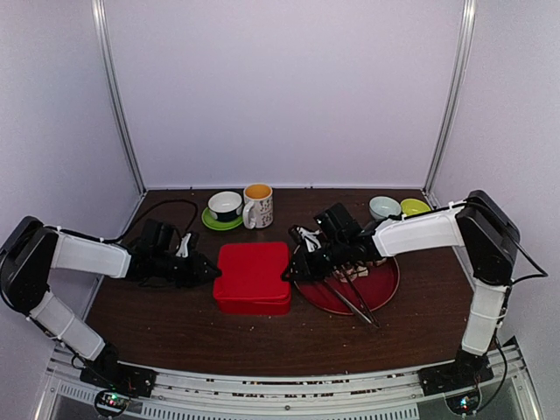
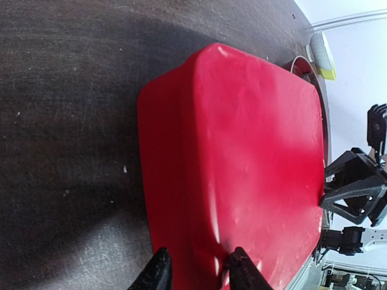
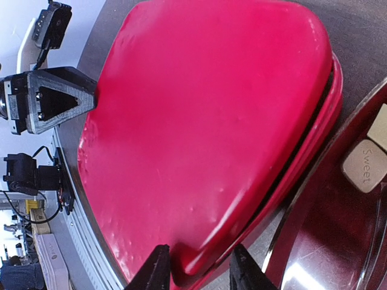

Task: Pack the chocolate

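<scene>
A red box (image 1: 254,276) with its lid on sits mid-table. My left gripper (image 1: 214,272) is at its left edge; in the left wrist view both fingertips (image 2: 242,266) press the lid's rim (image 2: 199,241), which dents at one tip. My right gripper (image 1: 287,275) is at the box's right edge, its fingertips on either side of the lid's rim (image 3: 199,266). Chocolate lies on the dark red plate (image 1: 388,289), mostly hidden under the right arm; a tan piece (image 3: 364,164) marked "Sweet" shows in the right wrist view.
Long metal tongs (image 1: 354,304) lie across the plate. At the back stand a cup on a green saucer (image 1: 225,206), a mug (image 1: 258,206), a pale bowl (image 1: 384,206) and a green bowl (image 1: 415,206).
</scene>
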Controlling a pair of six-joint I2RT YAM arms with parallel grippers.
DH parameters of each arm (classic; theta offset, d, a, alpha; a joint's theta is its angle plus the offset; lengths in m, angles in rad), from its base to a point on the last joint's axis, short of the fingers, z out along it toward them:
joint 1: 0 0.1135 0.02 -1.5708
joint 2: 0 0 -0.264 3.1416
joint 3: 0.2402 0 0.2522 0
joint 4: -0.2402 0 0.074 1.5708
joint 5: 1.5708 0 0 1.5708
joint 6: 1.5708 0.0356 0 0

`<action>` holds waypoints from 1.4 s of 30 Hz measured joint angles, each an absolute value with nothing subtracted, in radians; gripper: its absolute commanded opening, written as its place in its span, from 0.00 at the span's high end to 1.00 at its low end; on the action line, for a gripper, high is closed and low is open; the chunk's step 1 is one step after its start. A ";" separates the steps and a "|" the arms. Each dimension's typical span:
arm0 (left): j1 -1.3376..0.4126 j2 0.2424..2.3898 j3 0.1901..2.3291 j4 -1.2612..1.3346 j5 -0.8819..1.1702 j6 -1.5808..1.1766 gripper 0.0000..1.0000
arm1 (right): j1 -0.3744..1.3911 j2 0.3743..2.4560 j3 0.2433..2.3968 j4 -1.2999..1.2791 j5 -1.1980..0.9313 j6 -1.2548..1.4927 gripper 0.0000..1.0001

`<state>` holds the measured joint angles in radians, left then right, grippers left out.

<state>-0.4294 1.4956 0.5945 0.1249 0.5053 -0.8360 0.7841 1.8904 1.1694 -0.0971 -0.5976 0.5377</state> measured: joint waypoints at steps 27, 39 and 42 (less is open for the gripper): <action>-0.469 1.517 0.634 0.079 0.513 -0.775 0.70 | 0.786 1.820 0.978 0.135 -0.623 0.603 0.73; -0.475 1.538 0.653 0.076 0.514 -0.764 0.70 | 0.793 1.788 0.870 0.266 -0.623 0.661 0.58; -0.475 1.541 0.660 0.070 0.513 -0.757 0.70 | 0.797 1.784 0.854 0.286 -0.624 0.669 0.57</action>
